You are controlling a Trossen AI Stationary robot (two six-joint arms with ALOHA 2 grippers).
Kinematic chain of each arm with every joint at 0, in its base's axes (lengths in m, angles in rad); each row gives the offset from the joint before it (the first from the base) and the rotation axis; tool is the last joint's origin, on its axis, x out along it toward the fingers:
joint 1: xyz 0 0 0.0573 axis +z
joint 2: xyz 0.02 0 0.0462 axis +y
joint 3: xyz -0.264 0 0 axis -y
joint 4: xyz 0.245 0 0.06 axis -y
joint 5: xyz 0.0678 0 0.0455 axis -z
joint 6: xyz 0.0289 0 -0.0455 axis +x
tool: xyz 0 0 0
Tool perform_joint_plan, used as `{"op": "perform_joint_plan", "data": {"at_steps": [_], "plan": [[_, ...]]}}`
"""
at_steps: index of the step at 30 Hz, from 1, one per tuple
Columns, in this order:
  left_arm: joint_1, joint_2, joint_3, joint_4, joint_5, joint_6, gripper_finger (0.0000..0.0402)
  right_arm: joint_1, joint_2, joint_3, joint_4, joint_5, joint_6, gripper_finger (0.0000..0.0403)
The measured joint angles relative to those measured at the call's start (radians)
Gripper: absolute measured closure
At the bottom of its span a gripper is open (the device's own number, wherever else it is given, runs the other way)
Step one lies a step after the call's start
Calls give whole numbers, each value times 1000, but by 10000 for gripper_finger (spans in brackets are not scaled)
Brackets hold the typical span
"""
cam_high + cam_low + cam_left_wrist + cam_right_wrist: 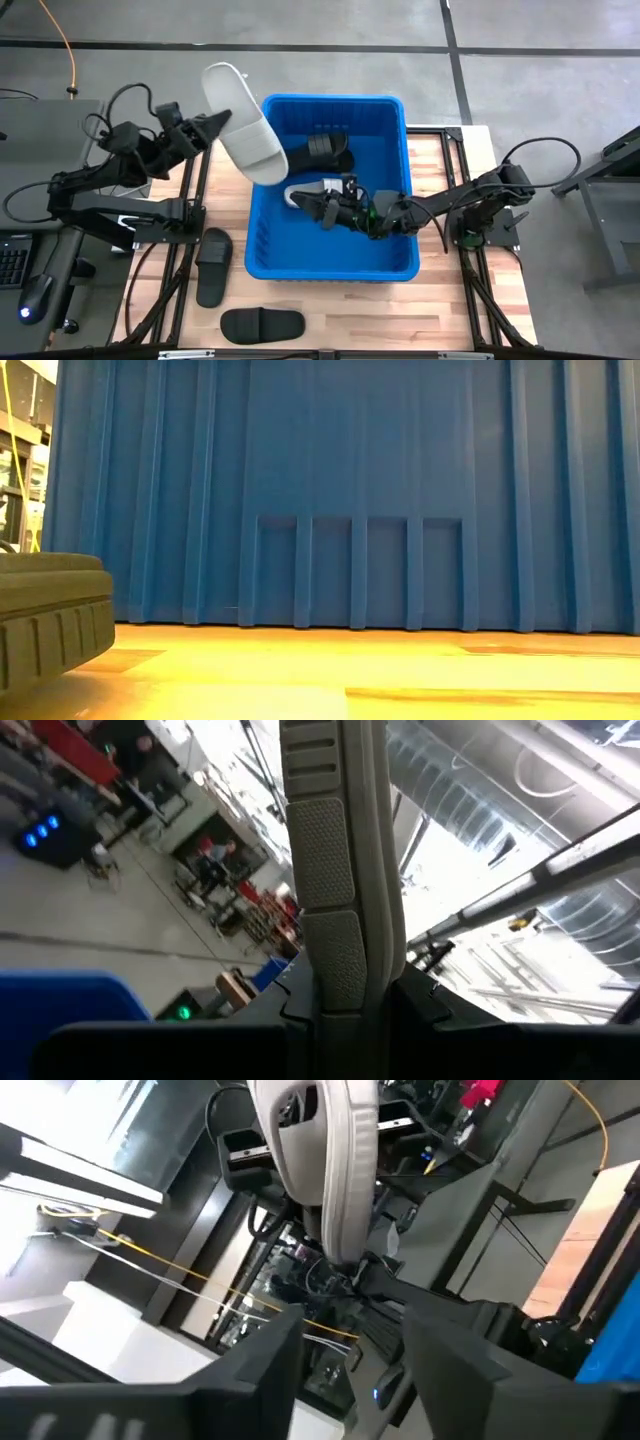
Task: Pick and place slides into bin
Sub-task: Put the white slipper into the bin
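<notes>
My left gripper [226, 119] is shut on a light grey slide [243, 122], held high over the far left corner of the blue bin [400, 110]. The same slide shows edge-on in the left wrist view [330, 870] and in the right wrist view [335, 1170]. My right gripper [325, 207] is high above the bin, open [350, 1370] and empty, above a second grey slide [302, 192] lying on the bin floor. A black slide [326, 150] lies in the bin's far part. Two black slides [212, 265] [262, 323] lie flat on the table left of and in front of the bin. My left gripper pinches the grey slide's sole [340, 975] between its two fingers [425, 1010], one finger on each face. The fingers come at it from the table's left side, at a long edge [232, 118] of the sole. The slide is lifted clear, tilted, with its toe end over the bin.
The bin's near wall [350, 490] fills the low view, with a black slide's sole [50, 615] at its left. Bare wooden table [350, 310] lies in front of the bin. Both arm bases stand at the table's left and right sides.
</notes>
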Motion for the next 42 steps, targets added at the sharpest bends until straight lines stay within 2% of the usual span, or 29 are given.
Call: {"op": "perform_joint_plan", "data": {"at_steps": [2, 7, 13, 19, 29, 33, 36, 42], "plan": [[0, -15, 0, -28, -8, 2, 354, -1, 0, 0, -17, 2, -6, 206], [0, -15, 0, -128, -23, -127, 354, -19, 2, 1, -44, 20, -14, 148], [0, 29, 0, -130, -16, -177, 354, -41, 37, 1, -33, 2, -20, 131], [0, 25, 0, -187, -15, -170, 354, -31, 48, 1, 78, -20, -70, 140], [0, 35, 0, -181, 8, -196, 355, -43, 48, 1, 55, -24, -69, 141], [0, 57, 0, -174, 13, -204, 355, -64, 48, 1, 46, -75, -37, 147], [0, 74, 0, -168, 27, -211, 355, -73, 48, 0, 35, -88, -28, 170], [-1, 113, 0, -72, 26, -211, 355, -80, 48, 0, 38, -74, 10, 244]]}}
